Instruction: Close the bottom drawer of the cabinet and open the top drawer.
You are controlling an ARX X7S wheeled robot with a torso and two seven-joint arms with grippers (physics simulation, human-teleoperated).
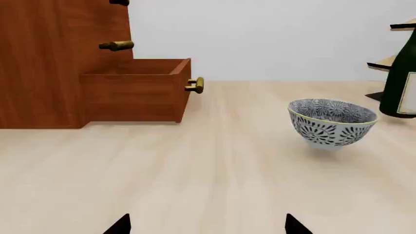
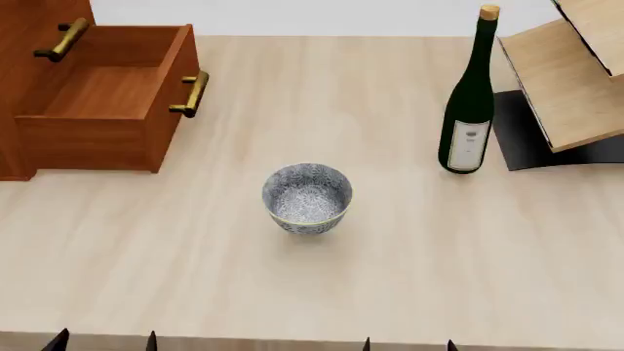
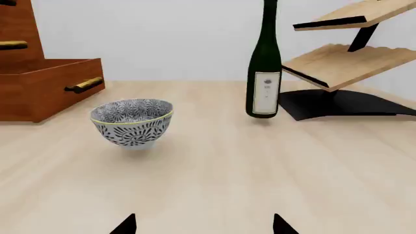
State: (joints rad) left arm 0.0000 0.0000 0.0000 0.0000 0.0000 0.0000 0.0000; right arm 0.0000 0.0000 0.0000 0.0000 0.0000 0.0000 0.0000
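The reddish-brown cabinet [image 2: 29, 18] stands at the table's far left. Its bottom drawer [image 2: 102, 91] is pulled out and empty, with a brass bar handle [image 2: 190, 93] on its front. It also shows in the left wrist view [image 1: 136, 90] and in the right wrist view [image 3: 46, 87]. Above it a closed drawer's handle [image 2: 61, 40] shows. The top drawer is out of the head view; only a handle tip [image 1: 119, 2] shows in the left wrist view. My left gripper [image 2: 102, 342] and right gripper [image 2: 410, 344] are open and empty at the table's near edge, far from the cabinet.
A blue-patterned bowl [image 2: 307, 197] sits mid-table between the grippers and the drawer. A dark green wine bottle [image 2: 469, 110] stands at the right, beside a pale wooden rack [image 2: 571, 80] on a black base.
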